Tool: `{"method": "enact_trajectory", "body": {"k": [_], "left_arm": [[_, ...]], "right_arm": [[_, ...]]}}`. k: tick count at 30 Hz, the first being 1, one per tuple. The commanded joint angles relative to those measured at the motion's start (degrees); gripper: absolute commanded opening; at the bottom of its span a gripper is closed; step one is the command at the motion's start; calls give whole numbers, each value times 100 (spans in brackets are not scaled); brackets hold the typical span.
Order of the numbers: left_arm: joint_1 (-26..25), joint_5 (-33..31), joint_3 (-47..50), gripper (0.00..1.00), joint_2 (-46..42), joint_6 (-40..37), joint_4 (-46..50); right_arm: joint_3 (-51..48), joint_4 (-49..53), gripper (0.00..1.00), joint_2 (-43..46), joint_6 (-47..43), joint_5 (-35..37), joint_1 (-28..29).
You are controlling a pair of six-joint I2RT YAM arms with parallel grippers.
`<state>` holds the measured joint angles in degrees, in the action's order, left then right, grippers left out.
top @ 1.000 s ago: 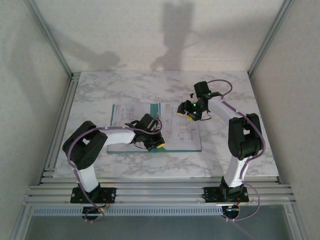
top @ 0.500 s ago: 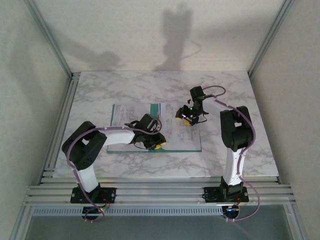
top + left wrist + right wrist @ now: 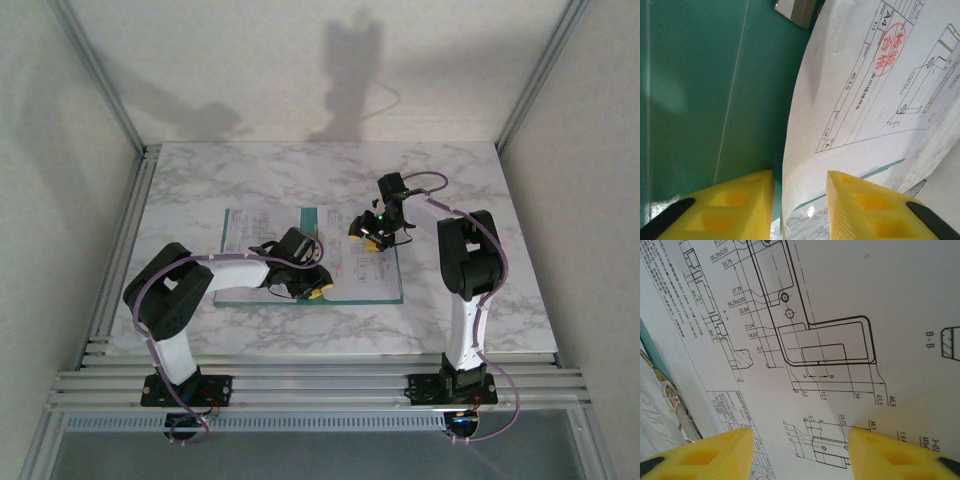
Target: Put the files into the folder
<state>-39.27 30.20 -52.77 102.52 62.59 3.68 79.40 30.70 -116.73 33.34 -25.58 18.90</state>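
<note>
Left wrist view: the left gripper [image 3: 799, 189] shows two yellow, waffle-moulded fingertips standing slightly apart and clamping nothing. Ahead of the left jaw lies the smooth, matte, dark teal card of the folder [image 3: 695, 90], scored by pale straight crease lines. Ahead of the right jaw lies a thin white sheet [image 3: 855, 100], one of the files, printed with a fine line drawing, a title block and a round red stamp. Its long edge bows in a soft curve and runs down into the gap between the jaws. A small grey metal clip [image 3: 795, 10] sits far ahead, on the folder's card.

On the right wrist, the right gripper [image 3: 800, 440] holds its yellow jaws wide apart with nothing between them. Ahead of them a flat white drawing sheet [image 3: 840, 300] is dense with black dimension lines. A toothed metal fastener [image 3: 672, 405] lies left of the left jaw.

From above, the folder [image 3: 310, 222] lies open on the veined marble table [image 3: 250, 175]. It has white pages on both halves, one of them on the left half [image 3: 255, 232]. The left gripper [image 3: 315, 288] is at its near edge, and the right gripper [image 3: 372, 240] is over the right page.
</note>
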Motion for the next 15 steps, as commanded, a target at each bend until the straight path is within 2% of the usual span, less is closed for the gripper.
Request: {"method": "enact_trajectory", "body": {"k": [1,8,15], "left_arm": [[33,-135,-82,30,-12,-106,210],[33,-154,-119,20,14,-98,237],[42,-176,-145,20,17,-116,284]], "right_arm": [[199,102,53,-148,-117,-42,53],[260,117,54,-31,-98,-52,57],[428,234,56,154,-93,-37,59]]}}
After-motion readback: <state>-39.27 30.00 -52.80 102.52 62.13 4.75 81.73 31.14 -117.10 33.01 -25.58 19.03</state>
